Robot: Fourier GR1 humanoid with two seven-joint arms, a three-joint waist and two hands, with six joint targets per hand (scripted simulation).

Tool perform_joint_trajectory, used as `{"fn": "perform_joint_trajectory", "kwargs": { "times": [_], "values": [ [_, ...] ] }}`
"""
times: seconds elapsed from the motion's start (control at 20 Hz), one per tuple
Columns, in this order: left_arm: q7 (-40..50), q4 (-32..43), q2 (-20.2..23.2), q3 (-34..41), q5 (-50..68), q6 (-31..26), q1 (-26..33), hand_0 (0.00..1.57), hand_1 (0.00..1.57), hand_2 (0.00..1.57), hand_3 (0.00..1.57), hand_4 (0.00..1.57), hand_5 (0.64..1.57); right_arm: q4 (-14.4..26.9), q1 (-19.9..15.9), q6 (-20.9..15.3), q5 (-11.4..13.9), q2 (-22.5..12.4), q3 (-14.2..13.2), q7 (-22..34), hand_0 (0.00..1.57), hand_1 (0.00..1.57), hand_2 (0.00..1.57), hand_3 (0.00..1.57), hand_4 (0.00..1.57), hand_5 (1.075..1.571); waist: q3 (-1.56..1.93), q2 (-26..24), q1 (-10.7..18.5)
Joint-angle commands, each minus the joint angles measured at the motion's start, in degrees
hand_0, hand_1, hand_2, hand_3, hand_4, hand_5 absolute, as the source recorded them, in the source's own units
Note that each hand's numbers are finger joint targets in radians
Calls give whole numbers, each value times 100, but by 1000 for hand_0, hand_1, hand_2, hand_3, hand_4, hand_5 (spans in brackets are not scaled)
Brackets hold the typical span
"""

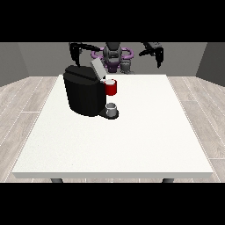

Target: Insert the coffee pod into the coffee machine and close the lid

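standing toward the left of the white counter [132,149] is the black coffee machine [82,94], its grey lid [97,68] tilted up and open. above and behind it hangs the hand at the view's left [75,53], raised off the counter and touching nothing; whether its fingers are curled or straight i cannot tell. just right of the machine's body sits a red thing at the machine [111,87], up near the open lid. below that, a grey thing [111,108] rests on the machine's dark base, and i cannot tell if it is the pod. farther right the counter shows only bare white surface. the hand at the view's right [156,52] hangs high, well apart from the machine, its fingers also unclear.
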Motion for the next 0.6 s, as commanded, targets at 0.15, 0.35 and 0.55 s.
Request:
{"fn": "perform_joint_trajectory", "kwargs": {
  "times": [0.15, 0.35, 0.55],
  "values": [
    [47, -691, 293, 27, 192, 69, 397, 0, 0, 0, 0, 356, 1571, 80, -305, -254, 199, 324, 407, 22, 0, 0, 0, 0, 0, 1571, -2, 284, -241],
    [225, -1053, 298, -19, 418, -43, 607, 0, 0, 0, 0, 362, 1571, 278, -388, -42, 161, 318, 500, -61, 0, 0, 0, 0, 0, 1571, -1, 362, -223],
    [517, -1394, 219, -128, 481, 99, 457, 0, 0, 0, 0, 336, 1571, 643, -974, 203, 43, -77, 272, 37, 0, 0, 0, 0, 0, 1571, -1, 636, -124]
  ]
}}
